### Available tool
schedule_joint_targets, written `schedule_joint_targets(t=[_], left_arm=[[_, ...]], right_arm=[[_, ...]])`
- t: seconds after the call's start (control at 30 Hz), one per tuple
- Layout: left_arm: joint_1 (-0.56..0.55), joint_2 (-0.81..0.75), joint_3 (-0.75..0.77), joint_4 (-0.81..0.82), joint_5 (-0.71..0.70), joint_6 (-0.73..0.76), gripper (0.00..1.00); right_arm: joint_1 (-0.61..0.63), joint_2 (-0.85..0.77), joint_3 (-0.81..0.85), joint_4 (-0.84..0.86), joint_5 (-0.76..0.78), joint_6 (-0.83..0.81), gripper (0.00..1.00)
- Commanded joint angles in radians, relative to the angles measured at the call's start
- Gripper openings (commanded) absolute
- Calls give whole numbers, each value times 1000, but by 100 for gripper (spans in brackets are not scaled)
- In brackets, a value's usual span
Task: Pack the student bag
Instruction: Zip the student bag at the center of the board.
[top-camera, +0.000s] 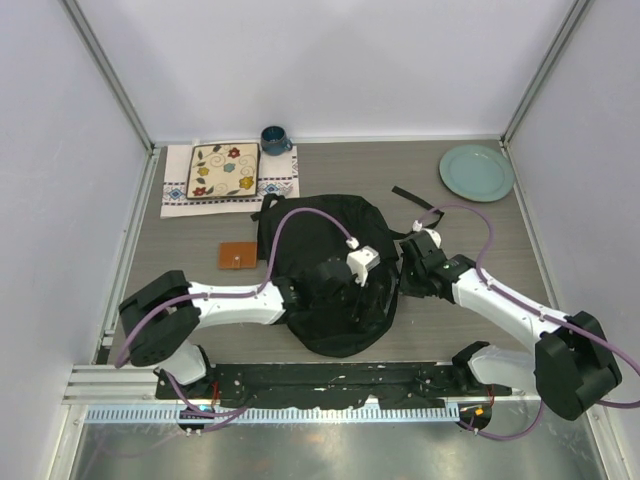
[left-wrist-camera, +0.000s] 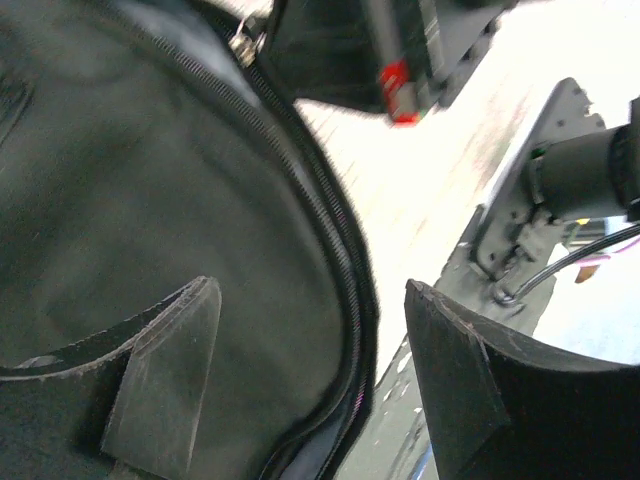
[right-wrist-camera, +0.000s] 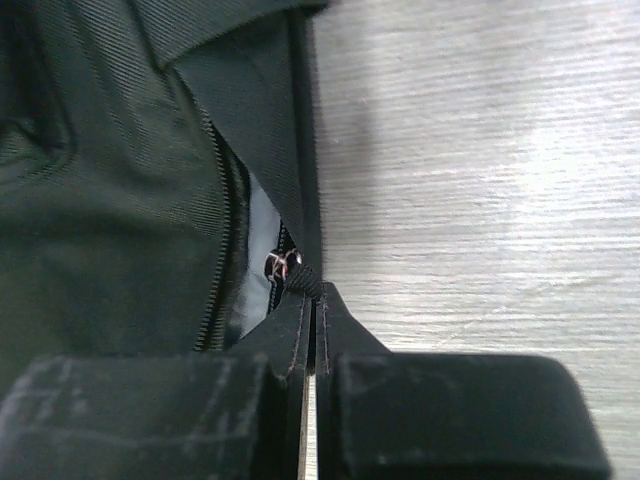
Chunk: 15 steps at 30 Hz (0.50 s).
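The student bag (top-camera: 330, 235), a large black backpack, lies in the middle of the table. My right gripper (top-camera: 403, 272) is at the bag's right edge. In the right wrist view, the right gripper (right-wrist-camera: 314, 300) is shut on the black webbing zipper pull (right-wrist-camera: 309, 283), just below the metal slider (right-wrist-camera: 281, 265). The zip is parted there, showing pale lining. My left gripper (top-camera: 372, 285) hovers over the bag's near right part. In the left wrist view, the left gripper (left-wrist-camera: 312, 385) is open, with the bag's zippered rim (left-wrist-camera: 340, 250) running between its fingers (left-wrist-camera: 165, 390) and not gripped.
A brown flat item (top-camera: 237, 256) lies just left of the bag. At the back left, a flowered square plate (top-camera: 222, 171) sits on a cloth, with a blue mug (top-camera: 274, 139) beside it. A pale green plate (top-camera: 476, 172) is at the back right. A bag strap (top-camera: 412, 197) trails toward it.
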Motion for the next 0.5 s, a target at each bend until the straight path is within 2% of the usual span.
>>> schedule_joint_targets(t=[0.0, 0.2, 0.47], left_arm=[[-7, -111, -67, 41, -171, -2, 79], [-15, -48, -42, 35, -151, -5, 80], [-79, 67, 40, 58, -105, 7, 80]], right_arm=[[-12, -43, 22, 97, -83, -29, 0], [-11, -30, 25, 119, -129, -26, 0], [-11, -13, 46, 106, -117, -47, 0]])
